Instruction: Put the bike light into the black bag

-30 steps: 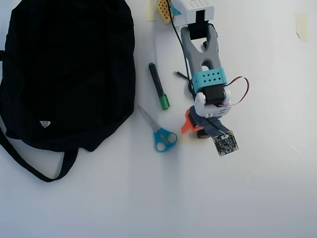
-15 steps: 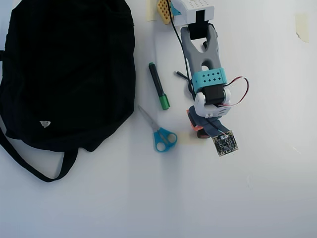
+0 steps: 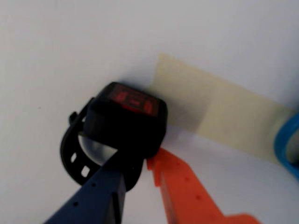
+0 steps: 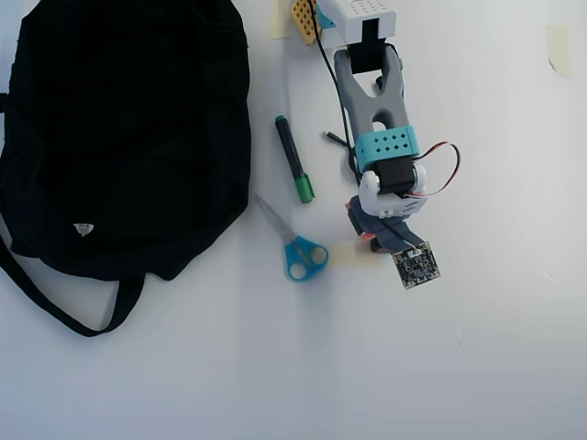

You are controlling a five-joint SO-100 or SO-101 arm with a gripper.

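In the wrist view the bike light (image 3: 126,119), a small black block with a red face and a black loop strap at its left, sits at my fingertips. My gripper (image 3: 140,161) has its dark blue finger (image 3: 100,191) and orange finger (image 3: 182,186) closed against the light's lower edge, over the white table. In the overhead view my gripper (image 4: 369,240) points down right of the scissors, and the arm hides the light. The black bag (image 4: 119,137) lies flat at the far left, well apart from my gripper.
Blue-handled scissors (image 4: 298,249) lie between the bag and my gripper; one handle shows in the wrist view (image 3: 286,140). A black and green marker (image 4: 293,170) lies above them. A strip of beige tape (image 3: 224,112) is stuck on the table behind the light. The bag's strap (image 4: 55,307) trails at lower left.
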